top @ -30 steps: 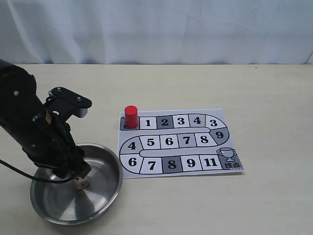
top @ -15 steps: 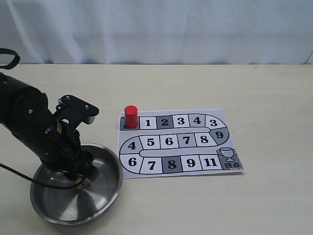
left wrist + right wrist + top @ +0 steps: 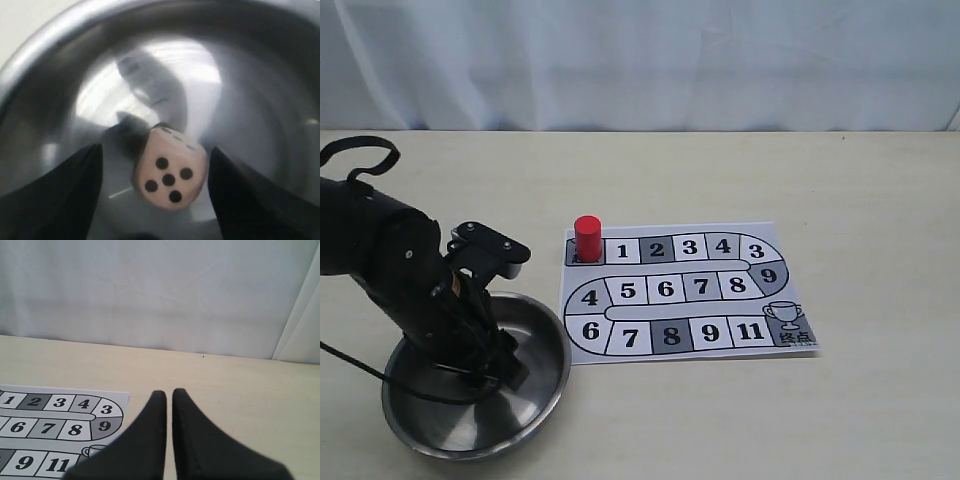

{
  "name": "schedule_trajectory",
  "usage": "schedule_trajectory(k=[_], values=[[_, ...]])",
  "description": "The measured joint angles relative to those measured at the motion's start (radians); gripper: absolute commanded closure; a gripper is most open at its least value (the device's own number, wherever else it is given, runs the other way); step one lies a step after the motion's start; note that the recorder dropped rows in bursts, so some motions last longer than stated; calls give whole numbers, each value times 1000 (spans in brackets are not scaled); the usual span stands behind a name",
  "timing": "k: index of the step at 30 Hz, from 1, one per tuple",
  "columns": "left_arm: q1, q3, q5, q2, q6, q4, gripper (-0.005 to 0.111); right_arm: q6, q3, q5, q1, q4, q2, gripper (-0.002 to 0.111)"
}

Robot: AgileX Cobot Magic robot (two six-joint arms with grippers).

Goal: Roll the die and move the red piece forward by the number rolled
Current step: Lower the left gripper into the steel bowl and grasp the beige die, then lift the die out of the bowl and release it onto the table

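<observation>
Left pincer (image 3: 508, 370) sunk deeper into bowl (image 3: 558, 350); spread wide, die (image 3: 170, 175) loose between fingers (image 3: 60, 195).

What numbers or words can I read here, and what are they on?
"1 2 3 4 3" and "9": paper board, top row and bend.
"4 5 6 7 8": middle row.
"6 7 8 9 11": bottom row.
"终点": below the trophy drawing.
Square under the red piece: unreadable.
The die: five pips, no writing.

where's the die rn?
Left wrist view: the die is inside the steel bowl, between the spread fingers of the left gripper. Exterior view: bowl at lower left beside the board, die hidden by the arm.
</observation>
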Motion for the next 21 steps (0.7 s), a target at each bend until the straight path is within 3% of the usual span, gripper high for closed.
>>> schedule_trajectory(k=[8, 10, 11, 15, 17, 21], values=[[0, -2, -30, 42, 0, -8, 51, 0, 0, 0, 0, 0, 0, 104], [0, -2, -32, 44, 0, -8, 60, 0, 0, 0, 0, 0, 0, 104], [0, -2, -32, 44, 0, -12, 72, 0, 0, 0, 0, 0, 0, 104], [-6, -5, -38, 44, 0, -15, 100, 0, 0, 0, 0, 0, 0, 104], [-6, -16, -5, 44, 0, -8, 107, 0, 0, 0, 0, 0, 0, 104], [-6, -62, 79, 33, 0, 10, 107, 0, 0, 0, 0, 0, 0, 104]])
